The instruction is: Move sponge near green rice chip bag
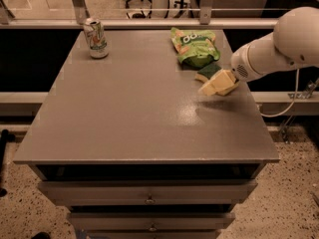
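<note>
A grey surface fills the middle of the view, with drawers stacked under its near edge. The green rice chip bag lies flat on the far right part of the surface, its white lettering facing up. The sponge lies flat just beside the bag's near right corner, dark green side up with a strip of pale yellow foam showing along its near edge. Sponge and bag sit so close that their edges seem to meet, though actual contact cannot be made out.

The white arm reaches in from the right edge of the view, over the right side of the surface. Its pale yellow hand points left and slightly down, sitting just on the near right side of the sponge and low over the surface. It overlaps the sponge's near right corner in this view. The hand is spread, but I cannot tell whether it touches the sponge. A soft shadow falls on the surface just near of the hand.

A white-and-green drink can stands upright at the far left, well apart from the bag and sponge. A pale cable hangs down on the right, beyond the surface's edge, above the speckled floor.
</note>
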`<action>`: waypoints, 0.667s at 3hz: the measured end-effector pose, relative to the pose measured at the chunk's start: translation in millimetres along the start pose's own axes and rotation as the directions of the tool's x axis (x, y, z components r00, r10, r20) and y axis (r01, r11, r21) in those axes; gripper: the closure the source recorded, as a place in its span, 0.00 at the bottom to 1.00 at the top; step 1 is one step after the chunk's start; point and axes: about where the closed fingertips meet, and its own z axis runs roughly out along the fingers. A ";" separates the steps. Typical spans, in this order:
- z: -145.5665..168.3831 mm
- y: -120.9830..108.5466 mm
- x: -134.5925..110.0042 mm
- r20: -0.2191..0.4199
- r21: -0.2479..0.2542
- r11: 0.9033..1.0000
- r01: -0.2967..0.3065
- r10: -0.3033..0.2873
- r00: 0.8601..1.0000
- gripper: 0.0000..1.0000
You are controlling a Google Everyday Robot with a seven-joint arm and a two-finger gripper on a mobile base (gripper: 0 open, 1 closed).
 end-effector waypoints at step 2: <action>-32.5 15.6 4.1 0.093 -0.028 1.000 0.011 -0.008 0.996 0.00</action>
